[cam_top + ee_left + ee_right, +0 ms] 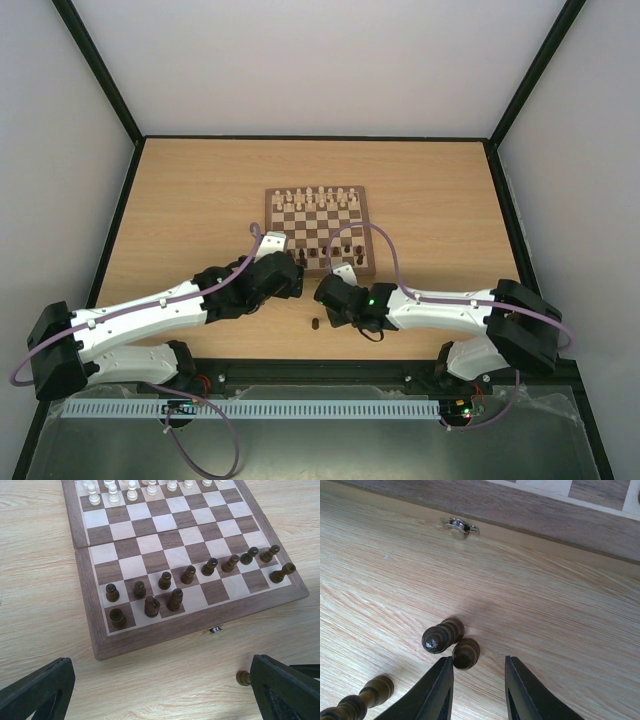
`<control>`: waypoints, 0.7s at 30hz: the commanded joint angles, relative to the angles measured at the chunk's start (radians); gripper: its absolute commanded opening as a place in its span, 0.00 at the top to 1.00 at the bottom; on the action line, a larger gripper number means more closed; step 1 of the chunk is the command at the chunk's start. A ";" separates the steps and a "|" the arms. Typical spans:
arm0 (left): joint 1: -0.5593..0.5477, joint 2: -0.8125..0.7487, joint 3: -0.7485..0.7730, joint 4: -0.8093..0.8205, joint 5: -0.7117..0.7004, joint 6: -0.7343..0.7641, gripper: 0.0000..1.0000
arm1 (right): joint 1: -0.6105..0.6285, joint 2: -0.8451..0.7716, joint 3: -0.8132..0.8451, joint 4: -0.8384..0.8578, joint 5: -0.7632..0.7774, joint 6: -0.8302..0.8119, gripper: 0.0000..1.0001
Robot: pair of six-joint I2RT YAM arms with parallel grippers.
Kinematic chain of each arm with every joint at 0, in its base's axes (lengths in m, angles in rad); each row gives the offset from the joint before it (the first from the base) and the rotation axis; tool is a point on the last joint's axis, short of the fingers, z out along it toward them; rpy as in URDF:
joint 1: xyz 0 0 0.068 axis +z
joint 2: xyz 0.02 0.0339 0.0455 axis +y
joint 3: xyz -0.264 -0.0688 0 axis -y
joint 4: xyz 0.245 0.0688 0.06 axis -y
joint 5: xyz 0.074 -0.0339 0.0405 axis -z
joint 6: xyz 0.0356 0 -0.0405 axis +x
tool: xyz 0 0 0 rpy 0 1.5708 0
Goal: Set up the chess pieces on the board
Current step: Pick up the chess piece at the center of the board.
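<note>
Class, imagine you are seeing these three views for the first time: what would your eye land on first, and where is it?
The board in the middle of the table stands out, cream-white chessmen lined along its far edge and dark chess pieces filling only part of the near rows. Next, two stray dark pieces sit together on the table off the board's near edge, just ahead of the right end effector, whose jaws stand apart.

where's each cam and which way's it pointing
Top external: high behind the table, looking down on the board; left arm, right arm show.
Left wrist: low before the board's near edge, facing across it; open jaws at bottom corners.
Right wrist: close over the table, facing loose dark pieces; jaws below.
Shared: both wrist views show the board's latch.
</note>
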 commanded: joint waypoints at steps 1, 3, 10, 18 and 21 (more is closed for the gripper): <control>-0.003 0.002 0.004 -0.007 -0.022 0.003 0.01 | -0.005 0.019 0.003 0.008 0.014 -0.005 0.71; -0.003 0.002 0.004 -0.007 -0.023 0.004 0.01 | -0.006 0.023 0.005 0.012 0.011 -0.008 0.72; -0.003 0.002 0.001 -0.007 -0.025 0.004 0.01 | -0.006 0.044 0.009 0.022 0.005 -0.012 0.75; -0.004 -0.005 -0.001 -0.010 -0.028 0.003 0.01 | -0.005 0.061 0.011 0.032 0.000 -0.016 0.80; -0.003 -0.005 -0.004 -0.010 -0.028 0.003 0.01 | -0.004 0.067 0.013 0.033 -0.002 -0.018 0.83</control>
